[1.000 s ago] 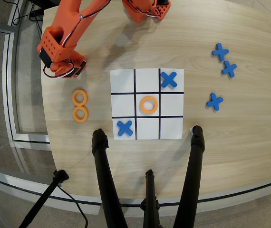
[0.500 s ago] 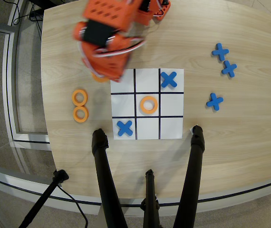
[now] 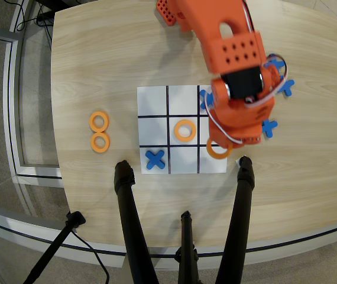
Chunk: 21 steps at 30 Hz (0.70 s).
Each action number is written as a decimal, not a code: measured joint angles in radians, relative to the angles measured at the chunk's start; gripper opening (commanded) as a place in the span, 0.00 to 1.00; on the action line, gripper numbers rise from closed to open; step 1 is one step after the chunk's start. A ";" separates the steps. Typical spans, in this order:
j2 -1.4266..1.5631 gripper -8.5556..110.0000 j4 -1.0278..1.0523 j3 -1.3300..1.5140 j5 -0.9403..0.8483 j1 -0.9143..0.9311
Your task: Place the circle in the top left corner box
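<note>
From overhead I see the ring (image 3: 219, 150) clamped in my gripper (image 3: 220, 145), hanging over the grid's (image 3: 183, 130) bottom-right cell (image 3: 213, 161). Another ring (image 3: 185, 130) fills the centre cell; a cross (image 3: 155, 159) lies bottom-left. Two spare rings (image 3: 99, 131) lie on the table (image 3: 97, 53) at left.

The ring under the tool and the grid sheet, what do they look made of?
The ring looks like moulded plastic: uniform orange, matte, flat, clean edges. The grid sheet looks like white paper with printed black lines, lying flat on the wood-grain table, probably laminate. The tool is plainly in view.
</note>
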 measured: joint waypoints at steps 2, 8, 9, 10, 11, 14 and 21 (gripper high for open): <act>-0.110 0.07 -0.049 -0.054 0.008 0.000; -0.337 0.07 -0.138 -0.147 0.017 0.003; -0.357 0.07 -0.152 -0.152 0.017 0.003; -0.379 0.07 -0.160 -0.161 0.017 0.003; -0.399 0.07 -0.163 -0.170 0.017 0.003; -0.456 0.07 -0.166 -0.222 0.017 0.003; -0.543 0.07 -0.155 -0.333 0.017 0.021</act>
